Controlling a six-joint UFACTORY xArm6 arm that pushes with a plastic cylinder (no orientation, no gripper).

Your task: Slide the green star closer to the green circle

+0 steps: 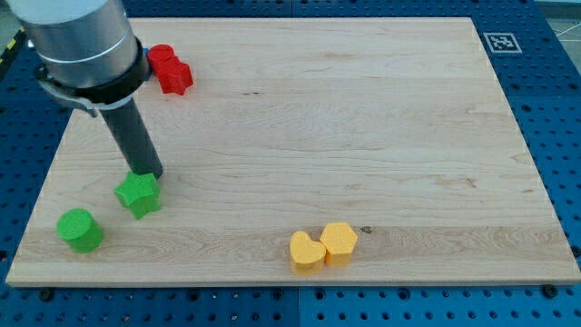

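Touching the green star (138, 193) at its top edge, my tip (151, 174) has no jaws; green circle (80, 229) sits near, lower left — marker tag (498, 42) unreadable.

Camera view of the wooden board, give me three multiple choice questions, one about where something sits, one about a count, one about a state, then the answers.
1. Where is the green circle relative to the green star?
A. lower left
B. upper right
C. directly above

2. How many yellow blocks are there?
A. one
B. two
C. four

3. How do the yellow heart and yellow hexagon stand?
A. stacked
B. far apart
C. side by side, touching

Answers: 1 A, the circle lies toward the view's bottom left, while my tip sits at the star's upper edge. 2 B, only the heart and hexagon are yellow. 3 C, their sides meet.
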